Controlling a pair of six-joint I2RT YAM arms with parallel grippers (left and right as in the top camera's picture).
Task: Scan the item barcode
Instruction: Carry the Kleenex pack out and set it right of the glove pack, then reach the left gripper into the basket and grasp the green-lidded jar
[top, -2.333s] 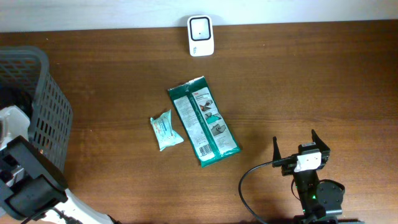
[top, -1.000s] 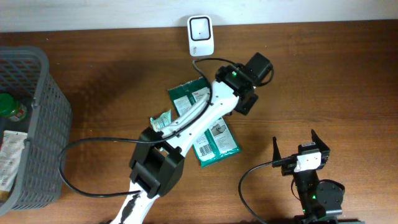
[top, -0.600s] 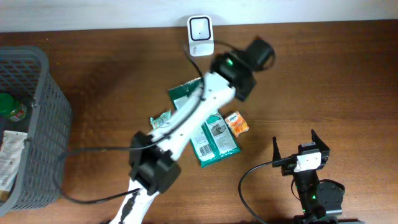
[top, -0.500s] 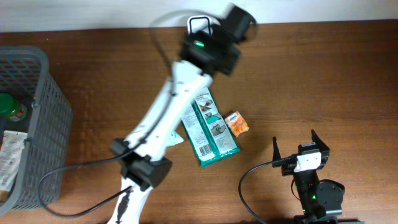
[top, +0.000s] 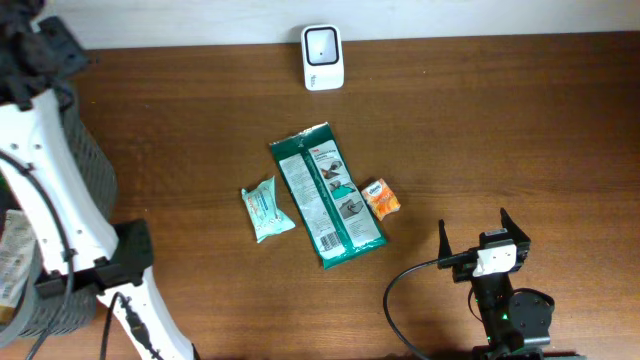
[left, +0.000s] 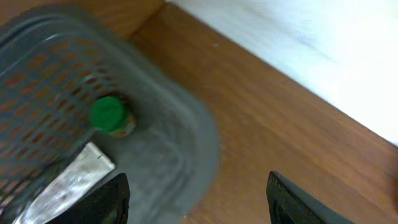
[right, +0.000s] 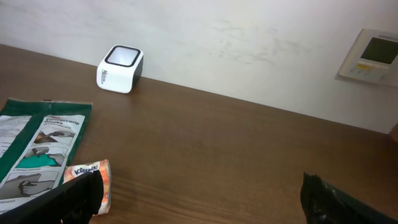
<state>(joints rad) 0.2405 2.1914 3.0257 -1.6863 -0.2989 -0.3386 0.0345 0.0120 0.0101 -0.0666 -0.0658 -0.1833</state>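
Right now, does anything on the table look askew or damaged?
Nothing looks spilled or damaged. The green pack lies slanted, with the small orange packet close at its right side.

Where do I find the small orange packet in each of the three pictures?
Overhead: the orange packet lies near the middle, just right of the long green pack.
Right wrist: the packet is at the bottom left, beside the green pack.
Left wrist: not in it; a gray basket shows.
Shared landmark: the white scanner, far from the packet in both views.

Left fingers (left: 109, 202) and right fingers (right: 74, 200) stand spread apart, empty.
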